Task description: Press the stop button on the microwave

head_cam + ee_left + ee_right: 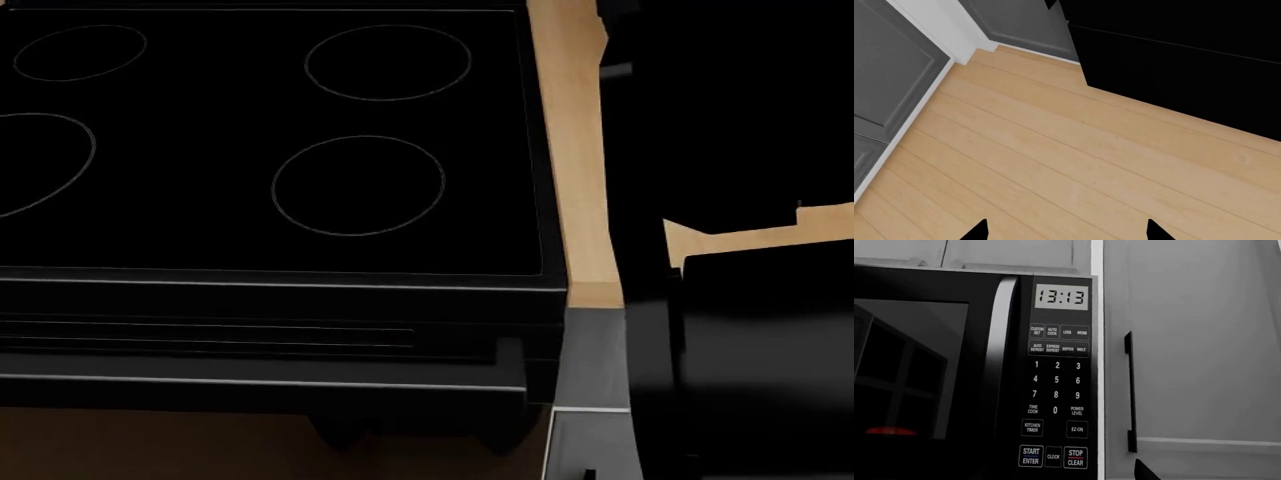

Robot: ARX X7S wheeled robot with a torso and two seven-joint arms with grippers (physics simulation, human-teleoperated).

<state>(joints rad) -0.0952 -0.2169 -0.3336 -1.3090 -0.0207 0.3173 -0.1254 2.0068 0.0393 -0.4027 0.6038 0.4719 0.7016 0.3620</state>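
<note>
Facing the right wrist camera, the microwave [974,375] fills most of the view, its keypad panel running down beside the door handle [994,365], and the STOP/CLEAR button [1075,458] sits at the panel's lowest row, at the end nearest the grey cabinet [1187,340]. Only one dark tip of the right gripper [1147,471] shows, beside the cabinet and not in line with the button, so I cannot tell whether its jaws are spread or pressed together. The left gripper [1066,231] hangs over wooden floor [1054,150] with two tips well apart, so it looks spread and holds nothing. From the head camera only the cooktop [267,140] and the bench strip [574,150] along its right edge are clear; the microwave is not visible there.

The risks, as I judge them: CLOCK [1053,457] touches the stop key's side, and EZ-ON [1077,429] sits just above it, so a small sideways or upward drift would press the wrong key. The visible tip is offset toward the cabinet, so pushing straight ahead would likely hit the panel edge or cabinet face instead
</note>
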